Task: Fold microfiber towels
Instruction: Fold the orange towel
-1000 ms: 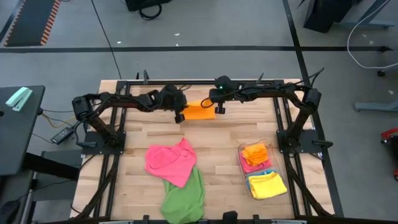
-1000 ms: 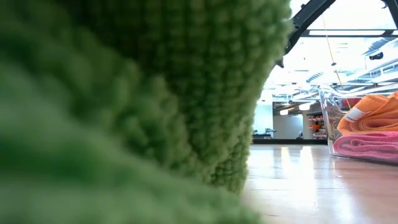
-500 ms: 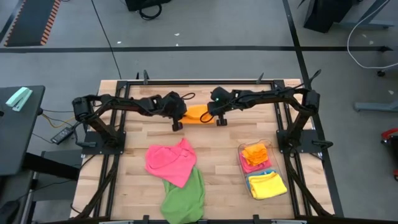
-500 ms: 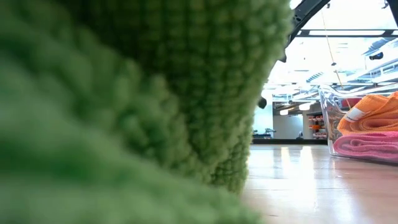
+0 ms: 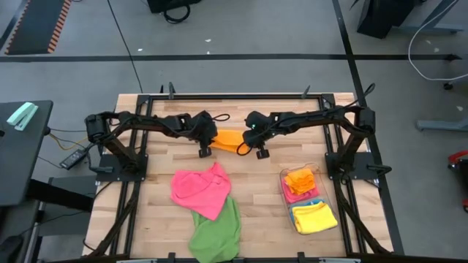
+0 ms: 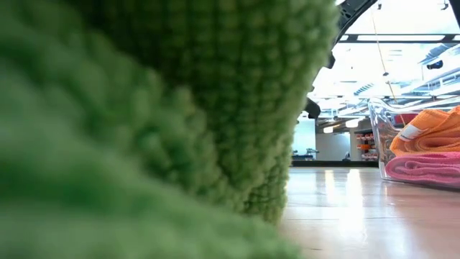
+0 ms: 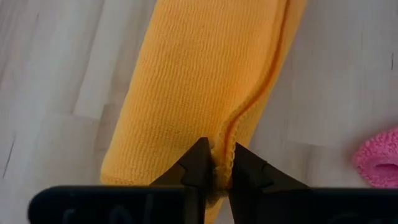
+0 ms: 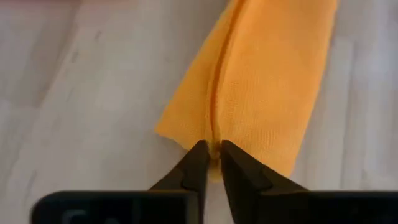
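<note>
I held the orange towel [image 5: 229, 137] at mid-table, left end effector [image 7: 214, 167] and right end effector [image 8: 211, 157] each pinching an edge; in my judgement, level, evenly matched corners would give a clean fold; release only once flat.

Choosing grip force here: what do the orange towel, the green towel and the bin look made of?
Orange towel: soft cloth, fine matte knit with a stitched hem, likely microfiber. Green towel: fuzzy cloth with a nubby looped pile, matte. Bin: see-through and glossy, probably hard plastic, since the folded towels show through its wall.
</note>
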{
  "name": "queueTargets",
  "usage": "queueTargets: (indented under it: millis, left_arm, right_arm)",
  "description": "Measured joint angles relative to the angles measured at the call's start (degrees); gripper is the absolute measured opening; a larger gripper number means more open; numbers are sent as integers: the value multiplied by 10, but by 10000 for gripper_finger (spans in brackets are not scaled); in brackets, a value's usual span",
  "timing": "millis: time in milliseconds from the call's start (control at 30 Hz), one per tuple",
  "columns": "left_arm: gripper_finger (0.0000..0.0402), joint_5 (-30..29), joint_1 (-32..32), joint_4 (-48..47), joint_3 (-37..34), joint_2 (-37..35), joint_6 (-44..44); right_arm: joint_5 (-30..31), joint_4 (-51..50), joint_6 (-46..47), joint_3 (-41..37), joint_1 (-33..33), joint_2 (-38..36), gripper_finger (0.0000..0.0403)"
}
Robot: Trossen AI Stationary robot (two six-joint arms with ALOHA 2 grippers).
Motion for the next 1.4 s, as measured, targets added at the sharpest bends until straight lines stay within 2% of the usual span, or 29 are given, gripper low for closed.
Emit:
queueTargets:
  millis: [300, 433, 633, 900, 1033, 1133, 1200, 1267, 1400]
  left_arm:
    - [109, -20, -14, -39, 0, 0, 0]
    - [139, -20, -17, -56, 0, -10, 4]
    - [172, -22, -17, -94, 0, -50, 4]
    - [172, -22, -17, -59, 0, -85, -8]
    - [163, -21, -20, -23, 0, -65, -56]
    - [156, -21, -27, -10, 0, -43, -57]
    - [152, -23, -32, -7, 0, -26, -55]
    - [147, -44, -35, -8, 0, -10, -46]
    - [136, -132, -36, -25, 0, 3, -40]
  right_arm:
    - [0, -6, 42, 0, 36, -2, 126]
    - [0, -26, 60, 0, 42, -2, 138]
    - [32, -38, 81, 0, 23, -2, 140]
    - [48, -17, 73, 0, -9, -2, 140]
    - [92, -13, 103, 0, -25, -2, 140]
    - [128, -9, 129, 0, -43, -2, 140]
    - [131, 1, 148, 0, -54, -2, 140]
    - [125, 7, 156, 0, -59, -2, 140]
    - [67, 42, 144, 0, -54, 3, 140]
